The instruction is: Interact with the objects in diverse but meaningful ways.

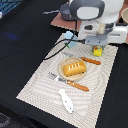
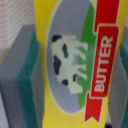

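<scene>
surface [image 1: 20, 45]: dark, we see a pale striped placemat [image 1: 40, 85] laid across it, most items sit on that mat.
arm [image 1: 95, 17]: white Panda body fills the upper part of the exterior view, over the mat's far edge.
plate [image 1: 64, 74]: tan, mid mat, carries an orange ridged block [image 1: 75, 69].
cutlery [image 1: 75, 85]: orange handle, metal end, lies just in front of the plate, long axis runs diagonally toward the exterior view's right.
white piece [image 1: 65, 100]: elongated, near mat edge, well apart from the pincer.
butter packet [image 2: 75, 60]: yellow, red BUTTER ribbon, cow picture; sits between the pincer pads, teal pad [image 2: 29, 75] against one side.
pincer [image 1: 98, 50]: closed narrow on the butter packet, held above the mat's far corner, we judge.
key relation: packet already in grip, long axis along the pads; plate lies toward the camera and the exterior view's left of the pincer, so a placing move would head that way.
</scene>
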